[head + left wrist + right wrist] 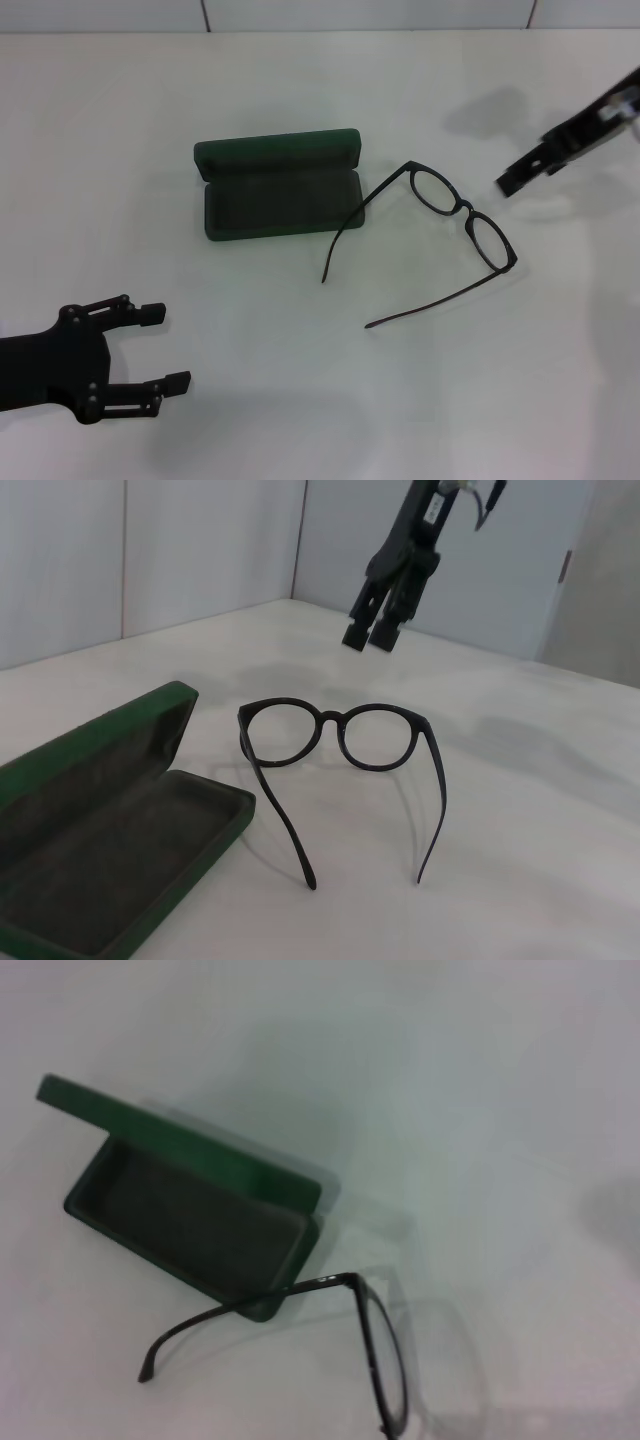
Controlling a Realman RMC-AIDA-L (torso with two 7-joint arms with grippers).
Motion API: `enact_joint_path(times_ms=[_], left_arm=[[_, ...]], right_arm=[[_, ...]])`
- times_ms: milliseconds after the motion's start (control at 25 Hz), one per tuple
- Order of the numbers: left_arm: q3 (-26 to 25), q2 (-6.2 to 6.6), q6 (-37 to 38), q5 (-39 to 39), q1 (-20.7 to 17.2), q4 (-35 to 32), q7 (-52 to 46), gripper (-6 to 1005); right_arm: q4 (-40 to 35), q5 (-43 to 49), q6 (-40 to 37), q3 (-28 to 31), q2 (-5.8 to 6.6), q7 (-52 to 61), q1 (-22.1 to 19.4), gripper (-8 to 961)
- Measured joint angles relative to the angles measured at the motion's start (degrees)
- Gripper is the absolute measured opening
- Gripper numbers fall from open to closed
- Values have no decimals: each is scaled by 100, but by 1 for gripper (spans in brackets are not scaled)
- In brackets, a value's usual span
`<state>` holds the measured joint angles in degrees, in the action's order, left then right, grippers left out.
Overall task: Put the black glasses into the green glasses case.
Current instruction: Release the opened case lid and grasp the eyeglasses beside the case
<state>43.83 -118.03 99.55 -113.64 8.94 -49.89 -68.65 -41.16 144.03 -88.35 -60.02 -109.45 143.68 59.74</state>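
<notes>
- Head view shows one dark green rectangular hard glasses case (280, 190) lying open on the white tabletop (300, 400), its lid standing up along the far edge and its dark lining facing up with nothing in it.
- One pair of thin black-framed glasses (455, 215) with two clear oval lenses rests on the table just right of the case, both temple arms unfolded; the tip of one arm lies close to the case's right end.
- Two grippers are in view. The left gripper (165, 347) hovers low at the near left, well apart from case and glasses, its two fingers spread and holding nothing.
- The right gripper (512, 180) hangs above the table just right of the glasses, holding nothing; in the left wrist view its fingers (360, 620) sit close together.
</notes>
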Motion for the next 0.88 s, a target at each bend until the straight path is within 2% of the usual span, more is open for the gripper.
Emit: enact_joint_path(times_ms=[160,280,440,600,880], left_arm=[[1,17,0,-33,9,-2,-4,872],[2,32,-2,-37,10,-3,-17,872],[3,45,-17,-49,4,7,0,872],[3,51,-24,-97,0,16,2,871],[-4,52,-24,-115,-40,12,6,871]], right_arm=[[106,611,228,-2,-356,88,351,807],[111,822,332,-19,-534,171,452,806],[314,834,613,-337,-620,331,508,805],[597,795,997,-768,-639,579,553,804],[639,522,1249,-809,-660,548,483,803]])
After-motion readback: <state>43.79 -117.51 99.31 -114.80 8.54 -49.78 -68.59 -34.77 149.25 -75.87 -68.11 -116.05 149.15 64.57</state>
